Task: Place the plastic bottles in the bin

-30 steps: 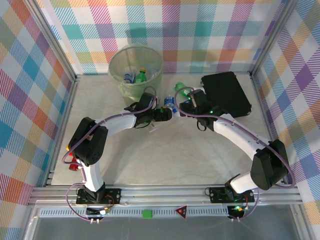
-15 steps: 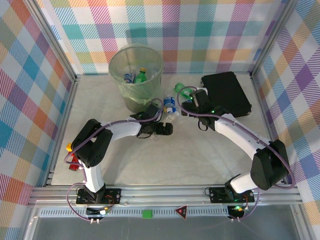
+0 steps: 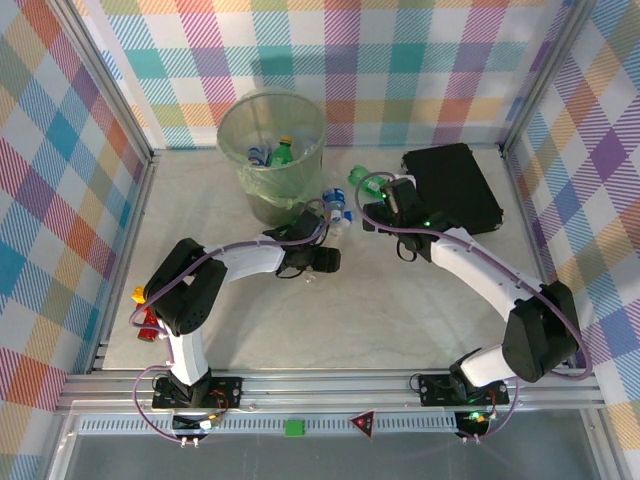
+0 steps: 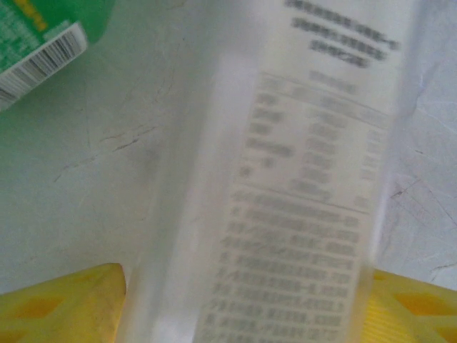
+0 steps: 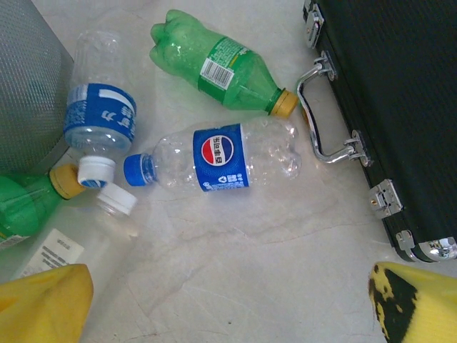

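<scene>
**Clear white-label plastic bottle [image 4: 307, 179] btwn L gripper [image 3: 327, 259] fingers**

Its long axis ran straight ahead of the claw, fingers at both sides; clamped or not, couldn't tell. Round grey wire-mesh bin [image 3: 265, 200] stood near, beyond & left. R gripper [image 5: 232, 275] gaped wide, empty.

You have the bin [image 3: 265, 197] far left on the desk [image 3: 400, 310], with bottles [image 3: 283, 152] lying inside it, and the case [image 3: 452, 187] far right. Between them, loose bottles [image 5: 221, 158] lie on the desk. The nearest bottle [image 4: 285, 214] sits between the fingers of your left hand [image 3: 328, 260].
</scene>
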